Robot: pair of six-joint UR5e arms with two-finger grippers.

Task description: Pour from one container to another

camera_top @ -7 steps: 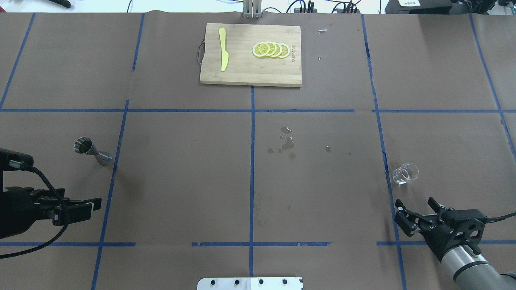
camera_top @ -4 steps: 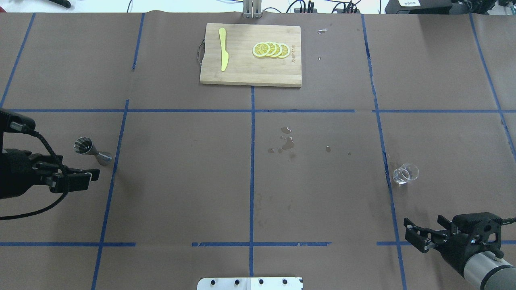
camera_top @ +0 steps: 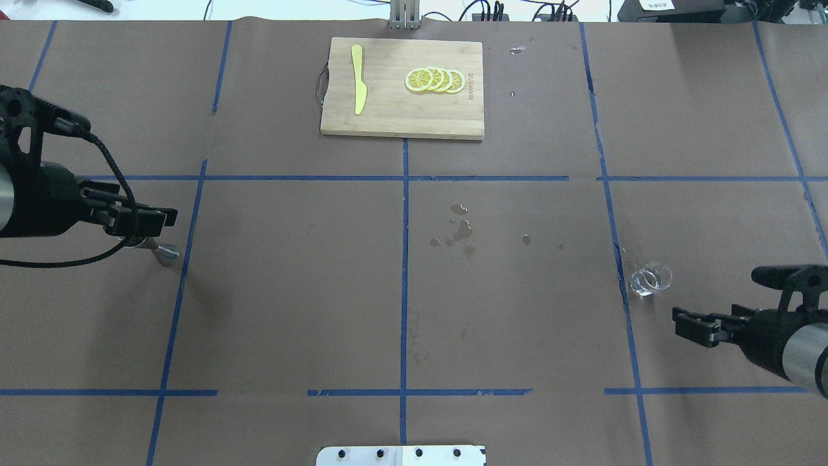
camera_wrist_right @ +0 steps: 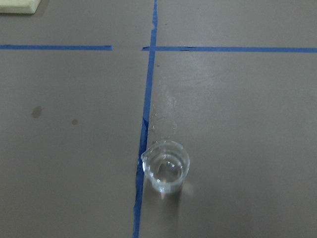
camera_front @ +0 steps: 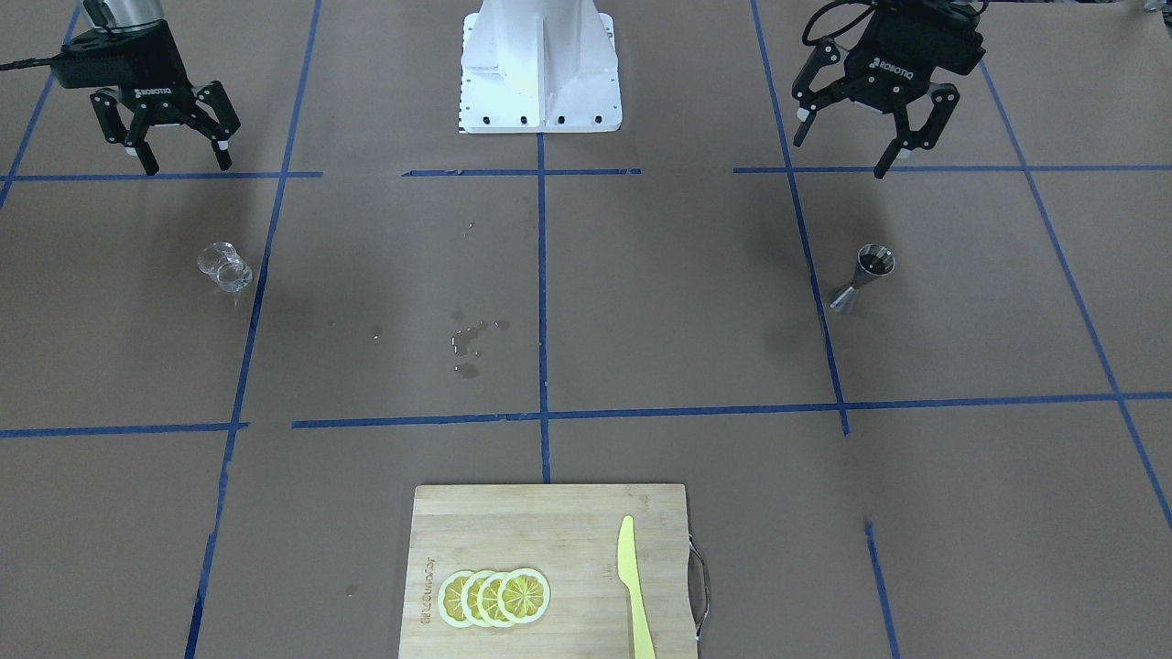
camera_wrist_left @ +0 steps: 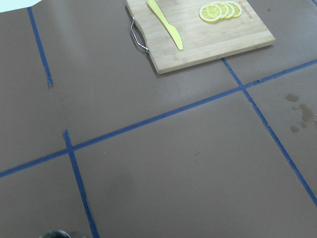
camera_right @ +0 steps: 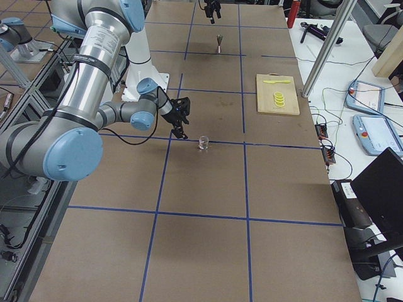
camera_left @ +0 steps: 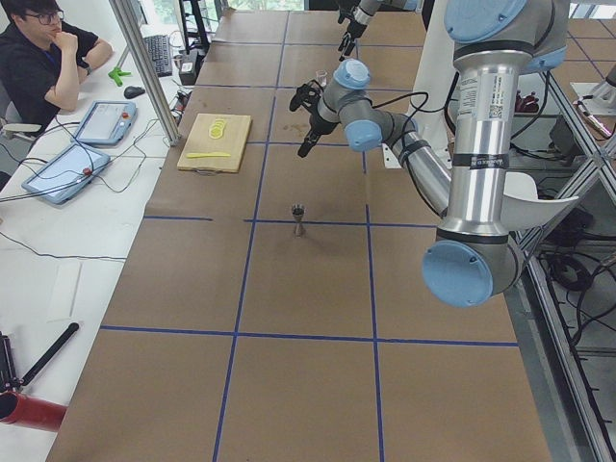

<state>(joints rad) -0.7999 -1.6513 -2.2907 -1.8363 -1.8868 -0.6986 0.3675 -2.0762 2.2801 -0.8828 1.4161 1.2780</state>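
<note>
From overhead, the small steel hourglass jigger (camera_top: 165,254) at middle left shows only its base, because the left end effector (camera_top: 155,220) covers its cup. The left wrist view catches only a sliver of its rim. In the front-facing view that end effector and the right end effector (camera_front: 186,165) gape wide and hold nothing. The right one is at upper left, apart from the small clear glass beaker (camera_front: 224,266). The worktop (camera_front: 641,302) is brown paper gridded with blue tape, with wet spots (camera_front: 467,343) mid-frame.
</note>
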